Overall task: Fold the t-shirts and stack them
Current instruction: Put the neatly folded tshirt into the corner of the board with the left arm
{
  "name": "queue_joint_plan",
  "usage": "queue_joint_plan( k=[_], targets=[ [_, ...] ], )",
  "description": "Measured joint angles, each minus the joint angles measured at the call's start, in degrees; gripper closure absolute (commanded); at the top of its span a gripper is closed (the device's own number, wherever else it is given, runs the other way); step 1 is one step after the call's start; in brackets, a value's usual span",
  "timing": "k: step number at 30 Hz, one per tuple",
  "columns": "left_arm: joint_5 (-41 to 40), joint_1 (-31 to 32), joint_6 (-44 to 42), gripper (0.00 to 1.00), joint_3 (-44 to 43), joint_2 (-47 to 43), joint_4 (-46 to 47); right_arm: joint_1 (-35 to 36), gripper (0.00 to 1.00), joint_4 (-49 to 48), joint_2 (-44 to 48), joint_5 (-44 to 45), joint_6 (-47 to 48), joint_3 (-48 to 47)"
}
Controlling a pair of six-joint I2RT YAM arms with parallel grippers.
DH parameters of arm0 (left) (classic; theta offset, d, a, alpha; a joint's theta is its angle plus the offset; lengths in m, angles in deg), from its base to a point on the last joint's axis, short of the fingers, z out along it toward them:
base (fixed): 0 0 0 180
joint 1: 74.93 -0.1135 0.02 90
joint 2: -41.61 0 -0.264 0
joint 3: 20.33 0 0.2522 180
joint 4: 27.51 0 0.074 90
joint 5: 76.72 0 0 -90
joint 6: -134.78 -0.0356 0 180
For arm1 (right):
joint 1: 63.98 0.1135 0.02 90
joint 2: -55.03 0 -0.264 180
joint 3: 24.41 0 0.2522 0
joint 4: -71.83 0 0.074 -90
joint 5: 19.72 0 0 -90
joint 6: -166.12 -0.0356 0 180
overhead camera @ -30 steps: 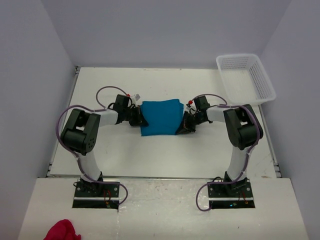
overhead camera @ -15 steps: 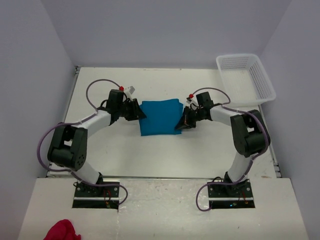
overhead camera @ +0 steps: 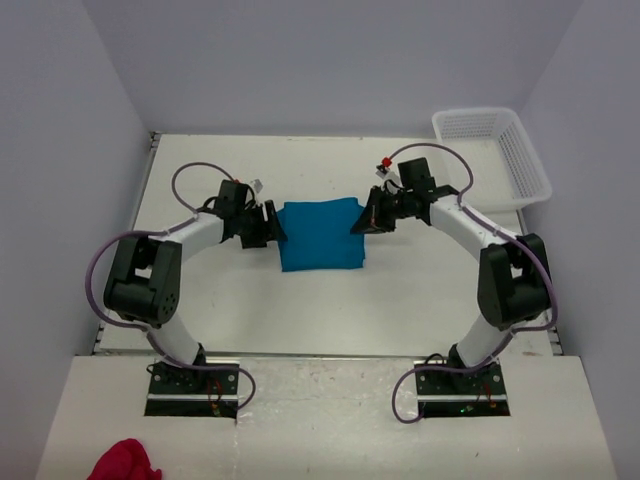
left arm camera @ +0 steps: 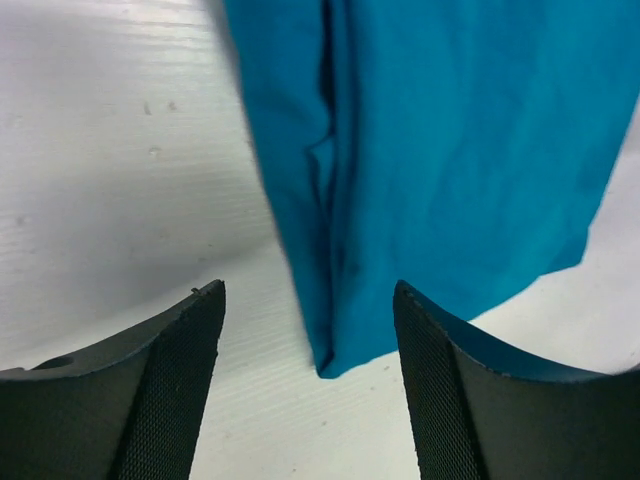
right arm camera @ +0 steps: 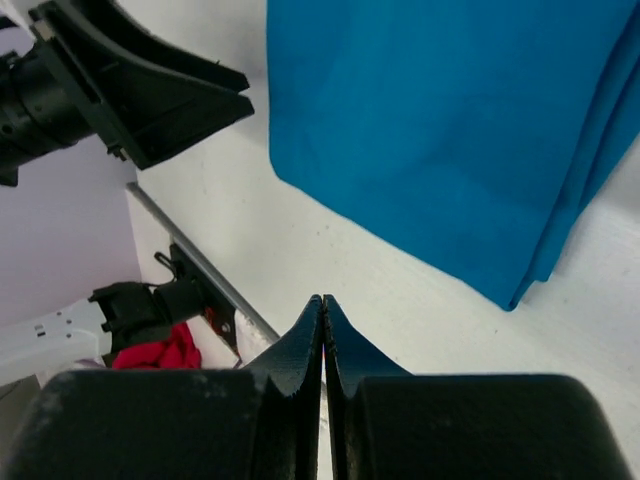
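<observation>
T-shirt [overhead camera: 320, 234] is lying folded on the table [overhead camera: 420, 300]. Left gripper [overhead camera: 272, 225] is gaping wide, empty, at its left edge, possibly grazing cloth. Right gripper [overhead camera: 362, 222] is sitting pinched closed, empty, beside the right edge. Risk: a finger snagging the layers and dragging the fold apart.

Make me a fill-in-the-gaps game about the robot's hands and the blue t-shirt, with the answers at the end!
1. The left hand sits at the edge of the folded t-shirt with its fingers ____, gripping nothing.
2. The right hand has its fingers ____, with nothing between them.
3. The white basket stands at the far ____ corner of the table.

Missing words: open; shut; right
</observation>
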Motion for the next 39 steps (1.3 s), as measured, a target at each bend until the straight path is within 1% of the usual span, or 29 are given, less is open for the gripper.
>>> queue_joint_plan(
  k=[2, 3, 8, 12, 16, 21, 29, 39],
  targets=[
    [-0.6, -0.5, -0.2, 0.29, -0.6, 1.5, -1.0, 0.0, 1.0, 1.0, -3.5, 1.1, 0.2, -3.2],
    [-1.0, -0.8, -0.3, 0.26, -0.9, 2.1, -1.2, 0.0, 1.0, 1.3, -5.4, 1.4, 0.3, -4.6],
    [-1.2, -1.8, -1.0, 0.26, -2.4, 4.7, -0.9, 0.0, 1.0, 2.8, -15.2, 1.4, 0.6, -11.1],
    [0.4, -2.2, -1.3, 0.26, -3.6, 6.4, 1.0, 0.0, 1.0, 3.3, -21.1, 1.3, 0.4, -12.7],
    [4.2, -3.2, -1.3, 0.27, -4.9, 8.7, 4.0, 0.0, 1.0, 3.8, -24.9, 1.3, 0.1, -13.2],
    [6.7, -3.9, -1.3, 0.27, -6.1, 10.5, 6.1, 0.0, 1.0, 4.4, -25.5, 1.4, -0.5, -13.6],
    [7.6, -4.0, -1.5, 0.26, -7.6, 11.8, 5.8, 0.0, 1.0, 4.5, -26.0, 1.5, -1.0, -14.4],
    [9.0, -4.2, -1.6, 0.26, -7.3, 12.0, 6.3, 0.0, 1.0, 4.5, -26.0, 1.5, -1.4, -14.7]
  ],
)
